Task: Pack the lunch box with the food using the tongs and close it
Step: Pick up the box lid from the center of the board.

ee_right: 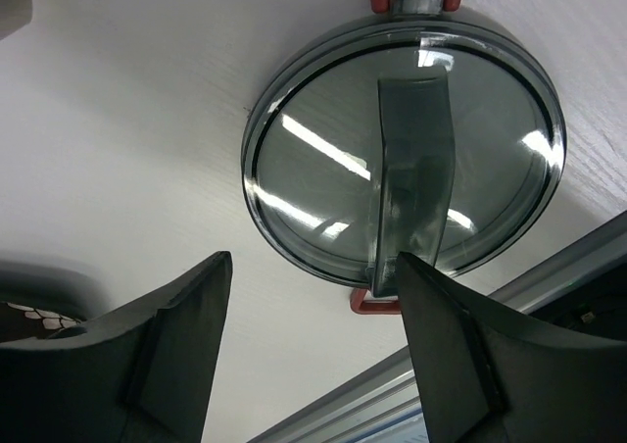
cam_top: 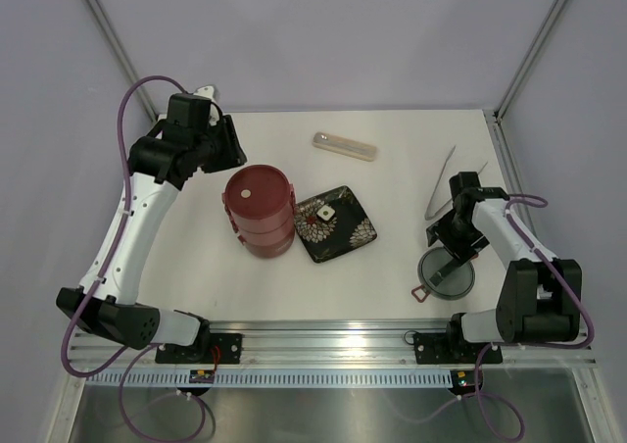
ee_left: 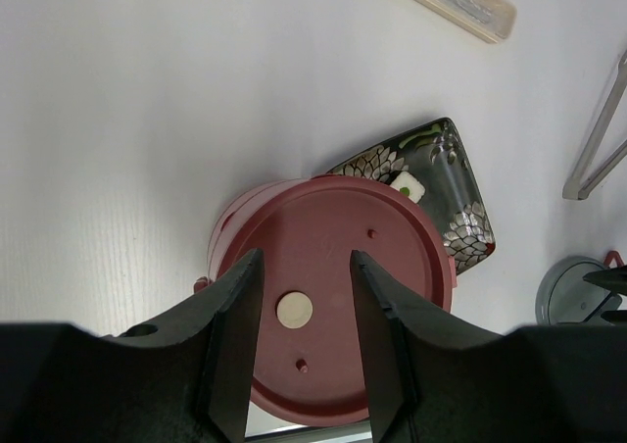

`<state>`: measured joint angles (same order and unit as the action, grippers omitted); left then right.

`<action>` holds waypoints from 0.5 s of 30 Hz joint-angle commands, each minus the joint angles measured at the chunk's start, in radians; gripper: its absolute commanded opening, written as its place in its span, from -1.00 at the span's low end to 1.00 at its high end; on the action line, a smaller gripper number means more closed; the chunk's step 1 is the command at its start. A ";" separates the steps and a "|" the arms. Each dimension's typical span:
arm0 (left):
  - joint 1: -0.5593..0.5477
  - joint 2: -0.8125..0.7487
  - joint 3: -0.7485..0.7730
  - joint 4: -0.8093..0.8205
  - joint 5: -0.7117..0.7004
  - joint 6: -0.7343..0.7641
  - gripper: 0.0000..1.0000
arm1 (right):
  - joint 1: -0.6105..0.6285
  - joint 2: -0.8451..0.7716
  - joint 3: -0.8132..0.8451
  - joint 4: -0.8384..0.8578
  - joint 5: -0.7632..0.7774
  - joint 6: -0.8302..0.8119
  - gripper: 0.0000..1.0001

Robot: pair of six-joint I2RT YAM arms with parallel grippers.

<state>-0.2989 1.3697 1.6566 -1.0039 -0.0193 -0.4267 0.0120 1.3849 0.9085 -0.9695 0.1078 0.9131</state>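
stacked lunch box [cam_top: 260, 211] on left of worktop [cam_top: 411, 129], disc lid [ee_left: 323, 218] on. left gripper [ee_left: 306, 267] half-spread, empty, above it. right gripper [ee_right: 312, 262] wide, empty, over grey top lid [ee_right: 323, 149], probably lining up on handle [ee_right: 411, 169]. tongs [cam_top: 439, 183] lie nearby, unheld.

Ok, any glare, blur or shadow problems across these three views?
Top external: even, soft light, everything sharp, only faint shadows. Left wrist: the lunch box is crisp, while the near left fingers are dark and slightly soft. Right wrist: bright light streaks glare off the grey top lid, and the right fingers are underexposed.
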 commanded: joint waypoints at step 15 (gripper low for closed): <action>0.007 0.017 0.025 0.036 0.012 -0.003 -0.13 | -0.004 -0.080 -0.095 0.011 0.009 -0.045 0.52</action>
<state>-0.2970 1.3785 1.6566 -1.0008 -0.0185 -0.4267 0.0120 1.2949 0.8249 -1.0046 0.1287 0.8837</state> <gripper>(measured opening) 0.435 0.784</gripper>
